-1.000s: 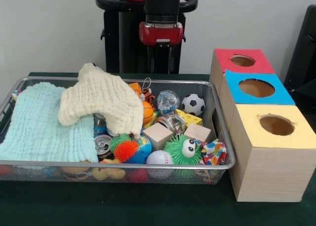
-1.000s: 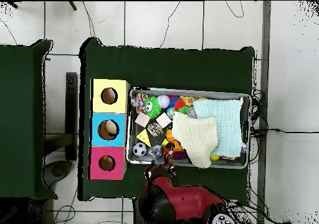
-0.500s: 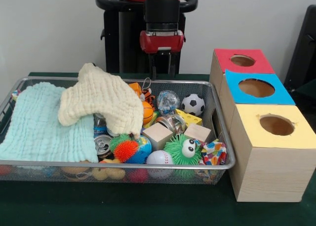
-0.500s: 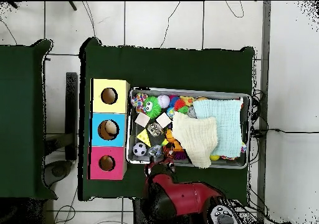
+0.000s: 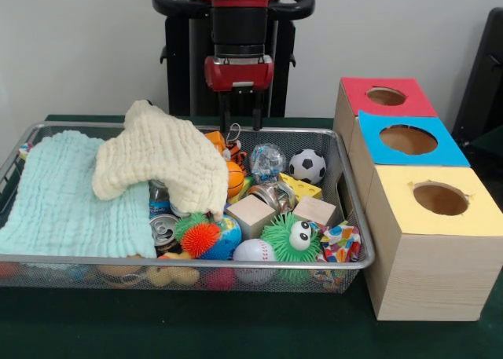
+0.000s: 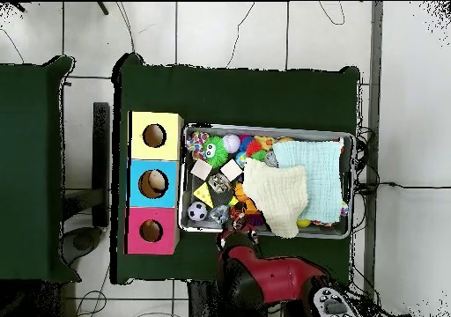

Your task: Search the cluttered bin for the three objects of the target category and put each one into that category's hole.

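front view: gripper [image 5: 240, 117] shifted left along bin [image 5: 346, 188] far rim, open and empty, lining up over toys.

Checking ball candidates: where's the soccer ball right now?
Front view: the soccer ball sits at the bin's far right, between the clear crinkly ball and the right wall, just behind the yellow cheese block.

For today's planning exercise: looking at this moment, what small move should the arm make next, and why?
Probably lower the open, empty claw straight down toward the toys under it. It hangs above the far rim of the grey wire-mesh bin, over the small orange tiger toy, touching nothing, and the yellow-topped wooden box shows nothing in its hole.
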